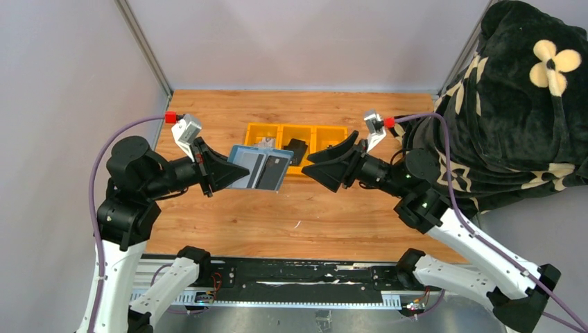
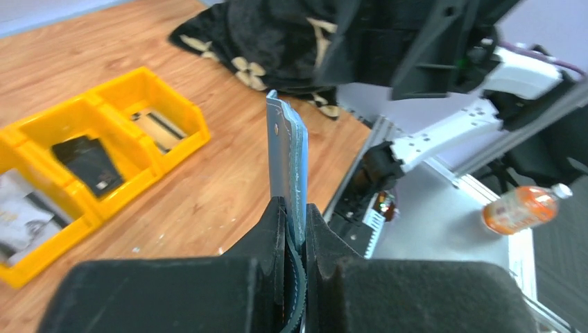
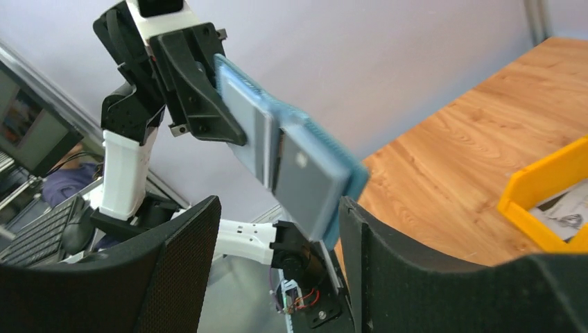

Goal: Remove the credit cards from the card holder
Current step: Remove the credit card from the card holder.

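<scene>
1. Holder [image 1: 258, 168]: blue-grey, opened flat, with its paler blue slotted face showing. It is held in the air above the table [image 1: 291, 215], just in front of the tray [image 1: 255, 127].
2. Cards [image 3: 308, 173]: two sit side by side in the slots, one pale grey and one darker. Both are inside the holder.
3. Left gripper [image 1: 232, 170]: clamped tight on one edge of the holder, which stands edge-on between its fingers [image 2: 267, 236] in the left wrist view.
4. Right gripper [image 1: 315, 166]: jaws wide apart and empty. It faces the holder's free edge, near it but apart in the top view.
5. Writing: the print on the pale sheet [image 2: 21, 222] and the label of the orange bottle [image 2: 527, 208] are too blurred to read.
6. Tray: yellow, with three compartments. The sheet lies in one end, a black pouch [image 1: 298, 149] in the middle, and a dark striped flat item [image 2: 156, 125] in the other end.
</scene>
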Tool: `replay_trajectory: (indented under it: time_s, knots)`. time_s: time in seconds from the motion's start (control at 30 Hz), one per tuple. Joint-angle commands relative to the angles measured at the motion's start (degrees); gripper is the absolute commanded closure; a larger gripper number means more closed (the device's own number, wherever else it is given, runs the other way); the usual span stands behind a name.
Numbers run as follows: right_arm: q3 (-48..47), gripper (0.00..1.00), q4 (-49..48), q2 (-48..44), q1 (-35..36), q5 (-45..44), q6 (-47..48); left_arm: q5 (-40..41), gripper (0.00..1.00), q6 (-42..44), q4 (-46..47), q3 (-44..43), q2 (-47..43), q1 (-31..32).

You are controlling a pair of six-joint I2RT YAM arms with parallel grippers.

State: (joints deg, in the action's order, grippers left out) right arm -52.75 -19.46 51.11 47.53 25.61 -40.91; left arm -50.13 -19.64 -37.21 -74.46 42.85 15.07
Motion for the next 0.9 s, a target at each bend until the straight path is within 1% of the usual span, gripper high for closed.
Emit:
replay_trajectory:
  time_s: [0.0, 0.03, 0.1, 0.17, 0.23, 0.33, 0.47, 0.6, 0.7, 0.87]
  knots:
    - [-1.4, 0.33, 5.8, -2.4, -0.9, -5.4, 2.4, 11.4, 1.0, 3.8, -3.5, -0.1, 0.5, -0.4]
    - [-1.5, 0.33, 5.0, -1.8, -0.9, -4.1, 1.5, 13.0, 1.0, 3.9, -3.9, 0.0, 0.5, -0.4]
    - [-1.9, 0.34, 1.8, 0.6, -0.8, 0.1, -1.4, 13.3, 1.0, 3.9, -4.0, 0.4, 0.5, -0.4]
    - [-2.2, 0.34, -3.7, 4.0, 0.4, 4.3, -4.3, 11.4, 1.0, 2.6, -3.0, 1.3, 0.3, -0.4]
    - [-2.8, 0.35, -6.6, 7.6, 2.6, 6.5, -5.7, 9.6, 1.0, 0.6, -1.4, 2.3, -0.2, -0.4]
    - [-3.6, 0.38, -12.8, 12.2, 5.3, 9.1, -7.4, 6.3, 1.0, -1.7, 1.0, 3.3, -0.8, -0.4]
    - [-3.7, 0.44, -19.9, 16.3, 6.3, 12.1, -11.1, 1.7, 1.0, -5.6, 4.5, 4.5, -1.7, -0.4]
    - [-3.6, 0.48, -22.5, 18.2, 7.0, 13.1, -12.8, -0.9, 1.0, -7.1, 6.2, 5.5, -2.1, -0.4]
    - [-3.5, 0.48, -23.0, 19.0, 7.2, 13.2, -13.0, -2.8, 1.0, -8.3, 7.3, 6.1, -2.0, -0.4]
    - [-3.4, 0.48, -22.5, 19.7, 7.3, 12.8, -13.2, -7.1, 1.0, -13.6, 13.2, 7.6, -2.8, -0.4]
